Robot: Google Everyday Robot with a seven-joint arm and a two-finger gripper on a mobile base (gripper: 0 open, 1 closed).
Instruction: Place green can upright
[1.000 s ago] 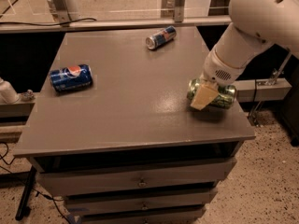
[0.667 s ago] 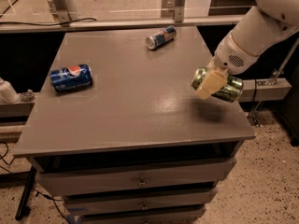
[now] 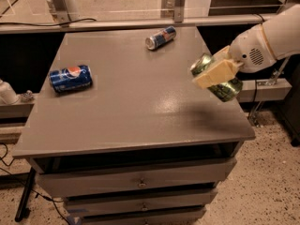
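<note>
the light green aluminium drink can with dark mottled markings (image 3: pixel 228 89) hangs in the air over the right-hand edge of the grey flat-topped table (image 3: pixel 140 111), clear of the surface. the two-finger gripper (image 3: pixel 212 75) on the end of the white robot arm (image 3: pixel 276 34) is clamped on it. one cream-coloured finger (image 3: pixel 216 72) lies across the can's middle on the side facing the camera, and the other is hidden behind the can. the arm reaches in from the right, so the can sits at the gripper's tip, on the side towards the table centre.

the can's long axis is slanted, not vertical. its silver end points up and to the left, and the other end points down and to the right, towards the table edge. by my reading, the coming move turns on rotating the wrist until that axis stands vertical, then lowering the can onto tabletop inward from the edge.

the blue pepsi can (image 3: pixel 70 78) and the slim blue-and-silver can (image 3: pixel 161 37) both lie on their sides, well apart from it.
</note>
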